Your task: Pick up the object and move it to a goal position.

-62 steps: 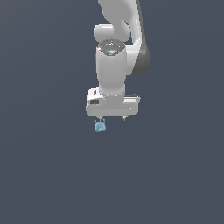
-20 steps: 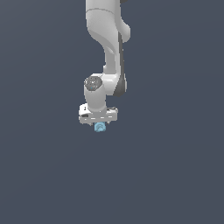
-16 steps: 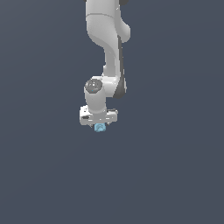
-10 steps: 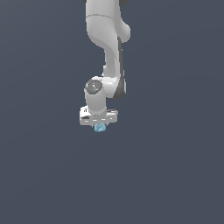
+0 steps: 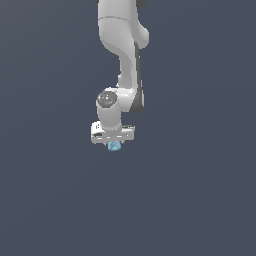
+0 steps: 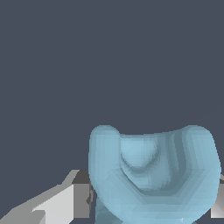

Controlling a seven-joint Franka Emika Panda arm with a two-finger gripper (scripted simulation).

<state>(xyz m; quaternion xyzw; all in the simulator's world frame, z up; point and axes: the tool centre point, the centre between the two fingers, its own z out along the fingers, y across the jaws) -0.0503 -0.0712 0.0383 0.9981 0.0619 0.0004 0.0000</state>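
Note:
The object (image 5: 115,146) is a tiny light-blue lumpy thing sticking out just below the white hand of the arm in the exterior view. My gripper (image 5: 114,144) is shut on it, with the fingers mostly hidden behind the hand. In the wrist view the object (image 6: 153,173) fills the lower part of the picture, with two rounded knobs. It is pressed between a grey fingertip (image 6: 76,194) on one side and a sliver of the other fingertip (image 6: 217,201) at the frame's edge.
The white arm (image 5: 122,60) reaches down from the top of the exterior view. Around it there is only a plain dark grey-blue background, with no surface edge or other thing visible.
Since 3.1 s ago the hand has turned and shifted toward the exterior view's left. Over the last second it has barely moved, the object staying between the fingers.

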